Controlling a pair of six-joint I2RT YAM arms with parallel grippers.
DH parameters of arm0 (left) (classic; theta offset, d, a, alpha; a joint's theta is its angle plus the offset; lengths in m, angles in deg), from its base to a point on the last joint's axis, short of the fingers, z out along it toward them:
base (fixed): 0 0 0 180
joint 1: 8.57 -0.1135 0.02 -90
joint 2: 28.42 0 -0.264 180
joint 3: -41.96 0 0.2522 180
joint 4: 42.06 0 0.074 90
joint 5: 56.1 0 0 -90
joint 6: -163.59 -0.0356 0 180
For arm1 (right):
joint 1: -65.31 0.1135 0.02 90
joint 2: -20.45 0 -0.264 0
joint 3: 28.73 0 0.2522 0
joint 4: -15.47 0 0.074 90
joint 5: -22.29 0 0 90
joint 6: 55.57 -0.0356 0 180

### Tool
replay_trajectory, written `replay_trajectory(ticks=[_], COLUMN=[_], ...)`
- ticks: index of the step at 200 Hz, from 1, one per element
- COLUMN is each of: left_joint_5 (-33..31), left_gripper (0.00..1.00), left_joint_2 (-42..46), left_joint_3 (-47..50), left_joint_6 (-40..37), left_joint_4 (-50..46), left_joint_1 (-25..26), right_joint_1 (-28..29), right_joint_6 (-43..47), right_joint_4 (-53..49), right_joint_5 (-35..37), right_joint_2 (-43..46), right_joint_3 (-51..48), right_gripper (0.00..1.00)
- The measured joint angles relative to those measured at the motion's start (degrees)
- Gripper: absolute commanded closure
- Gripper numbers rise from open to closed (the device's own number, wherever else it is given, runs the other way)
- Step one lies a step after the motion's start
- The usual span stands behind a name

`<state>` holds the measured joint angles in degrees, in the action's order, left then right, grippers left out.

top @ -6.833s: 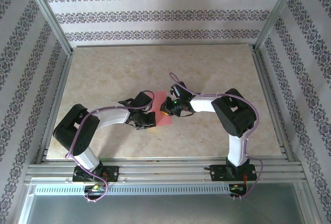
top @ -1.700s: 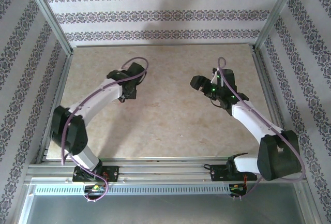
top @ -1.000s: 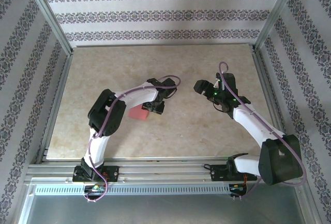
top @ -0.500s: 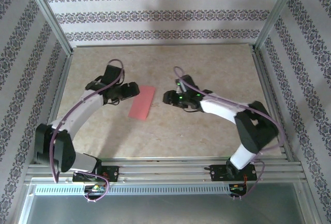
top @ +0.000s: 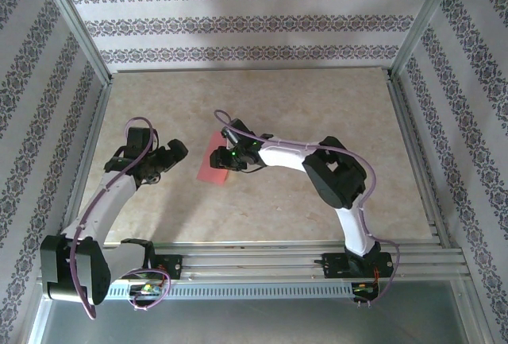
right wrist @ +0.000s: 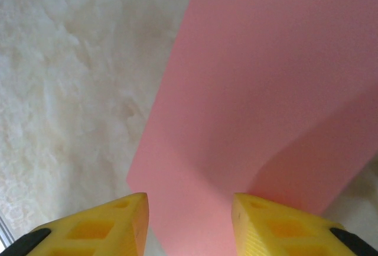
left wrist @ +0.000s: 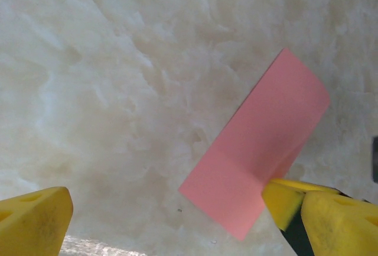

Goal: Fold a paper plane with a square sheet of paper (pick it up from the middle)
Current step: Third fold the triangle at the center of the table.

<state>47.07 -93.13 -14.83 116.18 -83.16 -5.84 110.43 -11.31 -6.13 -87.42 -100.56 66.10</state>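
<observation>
The square sheet of paper (top: 209,171) lies on the table as a salmon-pink folded rectangle, left of centre. My right gripper (top: 223,159) hangs over its right half. In the right wrist view its yellow fingertips (right wrist: 121,220) stand partly apart over the paper (right wrist: 254,84), which bulges up on the right side; the right gripper (right wrist: 189,217) is part shut. My left gripper (top: 171,156) sits left of the sheet, apart from it. The left gripper (left wrist: 171,214) is wide open over bare table, and the paper's (left wrist: 260,143) near corner lies next to its right finger (left wrist: 295,206).
The marble-look table (top: 278,106) is bounded by aluminium rails (top: 87,145) and patterned walls on three sides. The arm bases sit along the near edge (top: 254,260). Bare tabletop stretches behind and to the right of the paper.
The left gripper pulled back left from the paper and opened wide. The right gripper moved left onto the paper and widened its jaws. The sheet stays about where it lay.
</observation>
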Motion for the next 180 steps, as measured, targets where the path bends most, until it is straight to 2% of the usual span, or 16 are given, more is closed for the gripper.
replay_trajectory(ticks=[35,68,107,148,163,180], left_joint_5=[3.41,6.80,12.63,17.22,18.60,19.89], left_gripper=[0.00,0.00,0.00,0.00,0.00,0.00], left_joint_2=[-2.95,-4.92,-6.95,-9.18,-10.25,-11.56], left_joint_3=[0.00,-0.02,-0.02,0.00,0.00,0.00], left_joint_6=[-0.07,-0.31,-0.81,-0.94,-0.90,-0.55], left_joint_4=[1.42,3.02,6.27,9.84,10.73,11.54], left_joint_1=[-0.22,-0.22,-0.22,0.74,1.90,3.58], right_joint_1=[-0.02,-1.53,-6.95,-10.78,-10.73,-10.45], right_joint_6=[0.11,4.37,19.85,33.77,33.46,27.87], right_joint_4=[-1.84,-1.14,-4.85,-15.39,-16.50,-15.06], right_joint_5=[-0.42,-3.41,-10.25,-11.82,-11.19,-8.44], right_joint_2=[-1.92,-1.11,6.16,9.77,13.20,20.44], right_joint_3=[0.87,-1.22,-11.19,-12.46,-13.31,-15.13], right_gripper=[0.58,0.58,0.58,0.57,0.56,0.54])
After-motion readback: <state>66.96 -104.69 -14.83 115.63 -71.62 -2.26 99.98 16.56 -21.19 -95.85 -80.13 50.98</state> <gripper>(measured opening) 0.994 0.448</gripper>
